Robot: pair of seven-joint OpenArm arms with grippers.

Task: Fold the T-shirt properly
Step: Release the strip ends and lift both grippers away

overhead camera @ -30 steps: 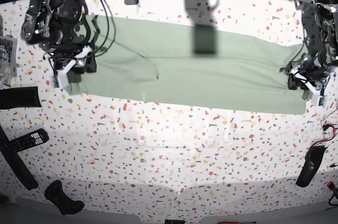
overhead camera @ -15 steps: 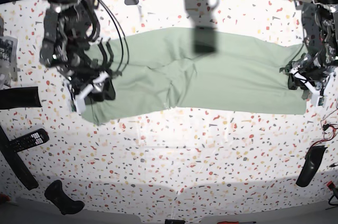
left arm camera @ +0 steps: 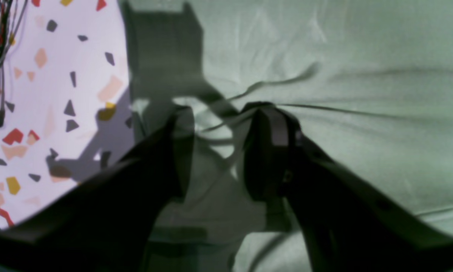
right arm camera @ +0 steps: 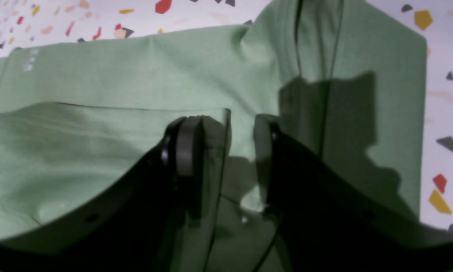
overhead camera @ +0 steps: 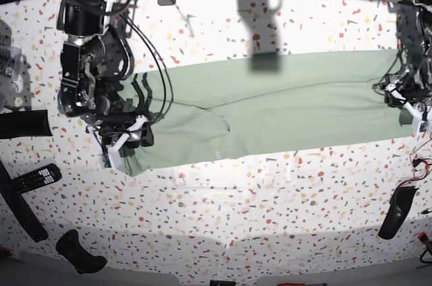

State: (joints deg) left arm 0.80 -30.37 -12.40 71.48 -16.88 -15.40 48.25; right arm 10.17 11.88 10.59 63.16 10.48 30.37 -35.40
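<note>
Speckled terrazzo-patterned tabletop (overhead camera: 223,218) fills the room's work area. Across it lies the sage-green T-shirt (overhead camera: 270,107), already a long narrow band running side to side. At its left end the right gripper (overhead camera: 125,139) pinches a raised corner of cloth between part-closed jaws. At the far right end the left gripper (overhead camera: 405,100) likewise pinches bunched fabric. Shirt's long axis spans directly between both grippers.

We see a white terrazzo-speckled table (overhead camera: 223,212) filling the frame (hard shadows along the top edge), brightly lit.
</note>
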